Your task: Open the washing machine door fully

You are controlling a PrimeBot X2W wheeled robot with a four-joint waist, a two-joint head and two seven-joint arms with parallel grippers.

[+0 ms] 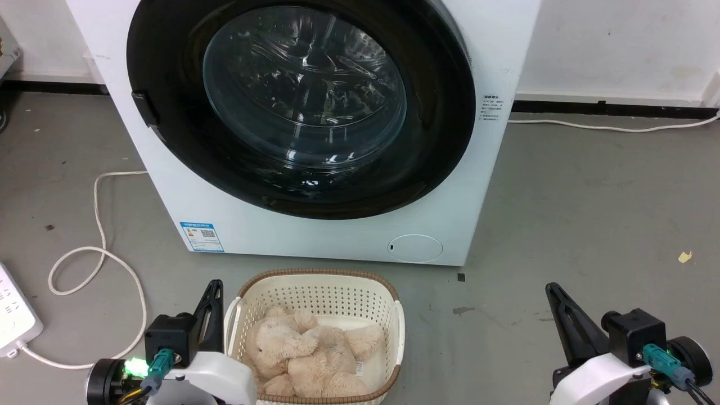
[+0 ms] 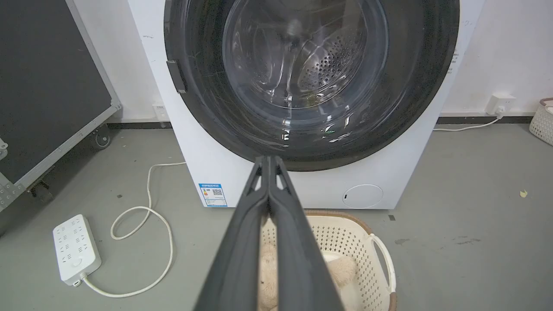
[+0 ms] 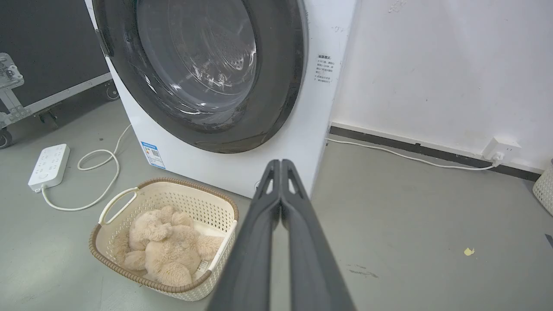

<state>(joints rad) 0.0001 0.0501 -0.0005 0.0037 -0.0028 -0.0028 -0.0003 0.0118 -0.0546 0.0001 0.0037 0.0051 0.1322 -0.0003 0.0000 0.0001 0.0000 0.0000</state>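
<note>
The washing machine door (image 1: 169,124) is a wide glossy black disc with a bulging clear glass centre, lying flat against the white machine front (image 1: 315,236). A small black handle (image 1: 144,108) sits on its left rim. The door (image 2: 203,103) also shows straight ahead in the left wrist view, and the door (image 3: 281,77) appears at an angle in the right wrist view. My left gripper (image 1: 214,286) is shut, low at the left beside the basket, well short of the door. My right gripper (image 1: 552,289) is shut too, low at the right over bare floor. Both hold nothing.
A cream basket (image 1: 315,284) holding a beige plush toy (image 1: 309,351) stands on the floor just before the machine. A white power strip (image 1: 14,315) and looped cable (image 1: 101,253) lie at the left. A small round white flap (image 1: 415,248) sits low on the machine. A dark wheeled case (image 2: 47,86) stands left.
</note>
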